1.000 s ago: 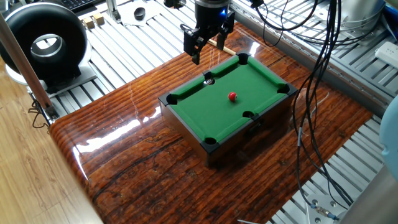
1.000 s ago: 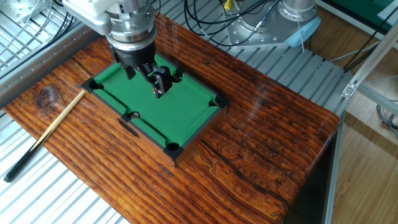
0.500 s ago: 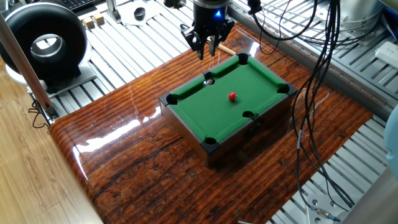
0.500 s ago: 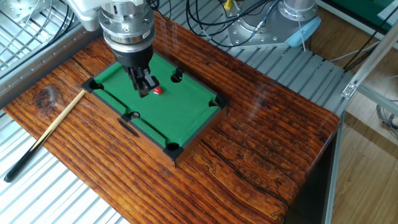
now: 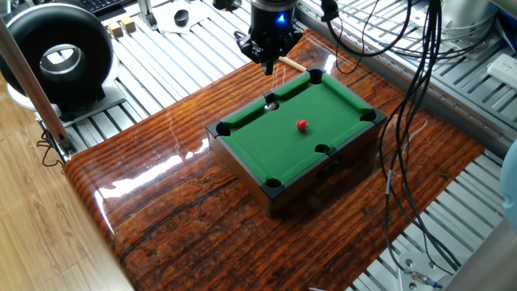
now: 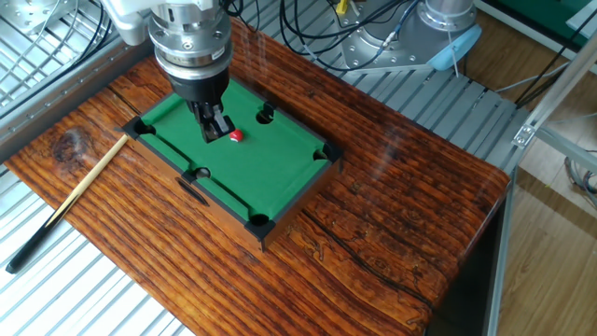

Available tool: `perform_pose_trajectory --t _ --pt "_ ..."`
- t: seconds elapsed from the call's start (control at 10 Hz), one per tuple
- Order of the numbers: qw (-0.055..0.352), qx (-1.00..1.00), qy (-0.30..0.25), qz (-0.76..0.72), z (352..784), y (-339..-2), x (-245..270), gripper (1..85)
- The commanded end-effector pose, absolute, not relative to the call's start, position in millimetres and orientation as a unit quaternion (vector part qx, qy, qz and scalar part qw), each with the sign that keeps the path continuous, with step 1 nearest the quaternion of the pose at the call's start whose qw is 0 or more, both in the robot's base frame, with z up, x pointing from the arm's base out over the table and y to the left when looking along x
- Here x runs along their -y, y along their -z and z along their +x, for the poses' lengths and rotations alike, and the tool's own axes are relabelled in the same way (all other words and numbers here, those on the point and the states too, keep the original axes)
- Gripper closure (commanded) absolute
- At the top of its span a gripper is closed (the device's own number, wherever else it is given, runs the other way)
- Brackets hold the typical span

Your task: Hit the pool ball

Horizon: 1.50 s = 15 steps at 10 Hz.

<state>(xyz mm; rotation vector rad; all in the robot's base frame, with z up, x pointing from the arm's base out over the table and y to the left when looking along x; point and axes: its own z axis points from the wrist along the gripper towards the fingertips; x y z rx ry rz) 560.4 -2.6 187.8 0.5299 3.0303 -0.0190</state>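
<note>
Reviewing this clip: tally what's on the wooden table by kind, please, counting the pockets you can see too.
Pool table: 1
Red ball: 1
Cue: 1
Pockets: 6, the corner one among them
Gripper: 1, above the felt
Total: 10

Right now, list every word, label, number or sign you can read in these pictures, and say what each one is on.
None can be read.
The pool ball is plain red, with no number showing.
The pool table, the cue and the gripper show no lettering.
</note>
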Motion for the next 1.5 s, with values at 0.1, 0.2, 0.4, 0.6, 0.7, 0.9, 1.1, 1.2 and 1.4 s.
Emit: perform_pose_trajectory --t 0.1,0.2,0.4,0.6,0.7,0.9,1.1,1.2,1.4 --pt "0.034 -0.983 0.0 0.179 562.0 -187.6 0.0 84.7" --pt "0.034 -0.983 0.0 0.179 562.0 -187.3 0.0 84.7" --pt "0.034 -0.985 -0.002 0.172 562.4 -187.4 -0.8 84.7" --pt "0.034 -0.985 -0.007 0.167 562.8 -187.4 -3.6 84.7" --pt "0.024 -0.985 -0.015 0.168 558.4 -187.2 -8.4 84.7" --pt "0.031 -0.984 -0.015 0.174 562.0 -187.4 -8.0 84.7" --pt "0.035 -0.985 -0.003 0.17 562.8 -187.4 -1.6 84.7" --pt "0.034 -0.985 -0.011 0.171 563.2 -187.4 -5.6 84.7" --pt "0.032 -0.986 -0.004 0.164 561.6 -187.3 -2.4 84.7"
